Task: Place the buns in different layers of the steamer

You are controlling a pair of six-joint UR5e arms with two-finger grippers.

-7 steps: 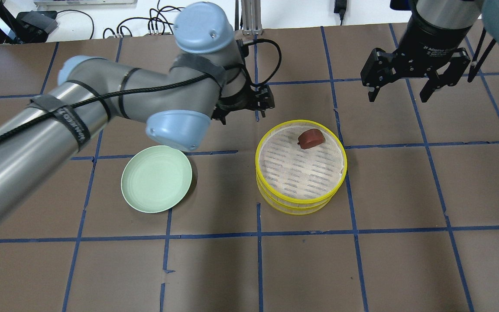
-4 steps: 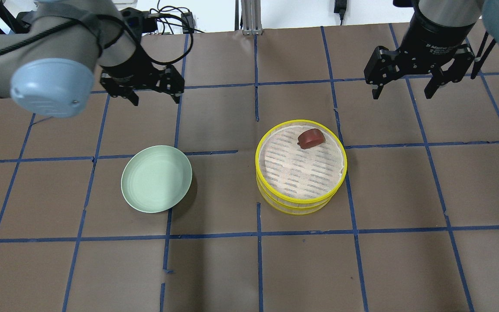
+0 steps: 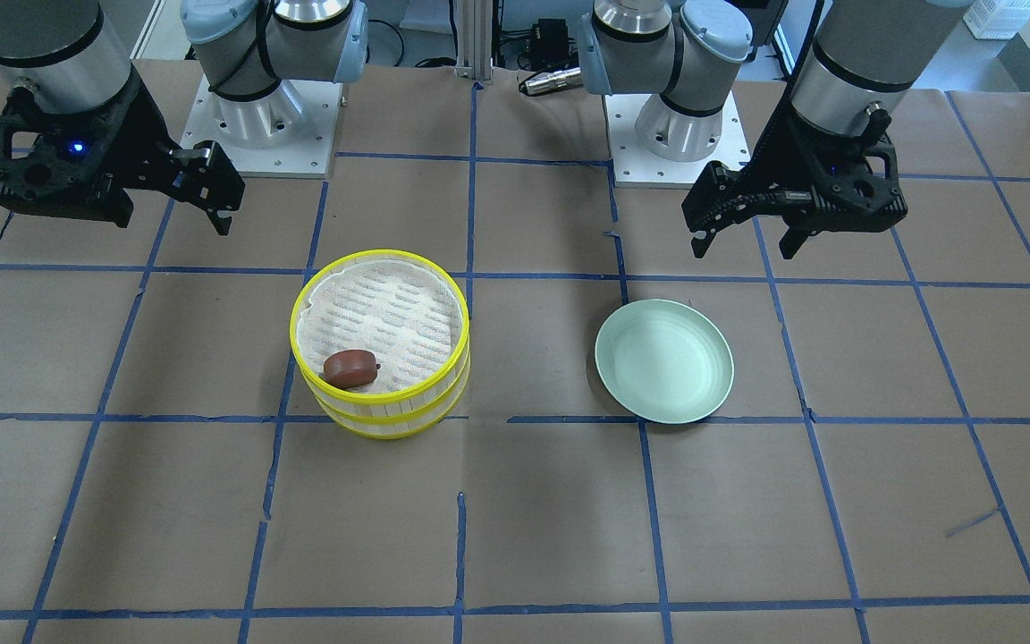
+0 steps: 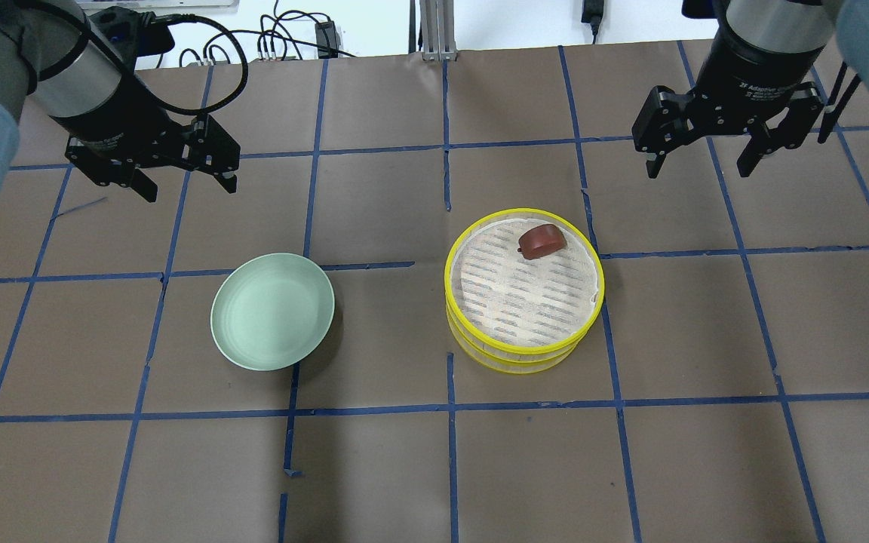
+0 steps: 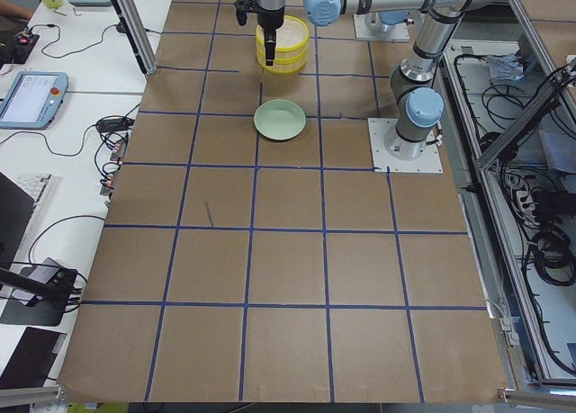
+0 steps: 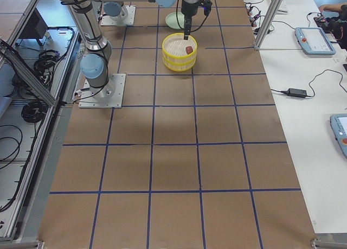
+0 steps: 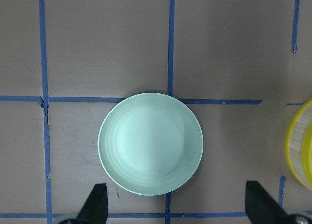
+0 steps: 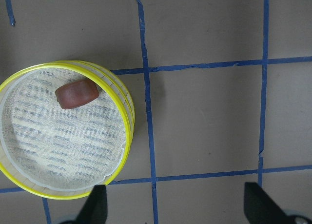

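Brown bun (image 4: 541, 240) on the cloth floor of the top layer (image 4: 447, 280), close to its far rim. Same spot as a second ago. Top layer stacked squarely on the lower layer (image 4: 525, 368), both standing on the counter (image 4: 404, 467) right of centre in the overhead view, unmoved.

At far left: left fingers (image 4: 225, 172) spread wide, gripping nothing, hanging above the counter behind and to the left of the plate (image 4: 272, 311). A second ago over the middle of the counter, just behind the two layers. Since then swung away leftward, beyond the position of 0.6 s ago, and now well apart from the layers. In the left wrist view, looking straight down on the plate, with both fingertips at the bottom edge and a sliver of yellow rim at the right edge.

Next: pale green plate lying flat on the counter, left of the layers and apart from them. Same place as before.

At far right: right fingers (image 4: 652, 154) likewise spread, gripping nothing, above the counter behind and to the right of the layers. Barely shifted since the earlier frames. In the right wrist view, layers and bun at the left, fingertips wide apart at the bottom edge.
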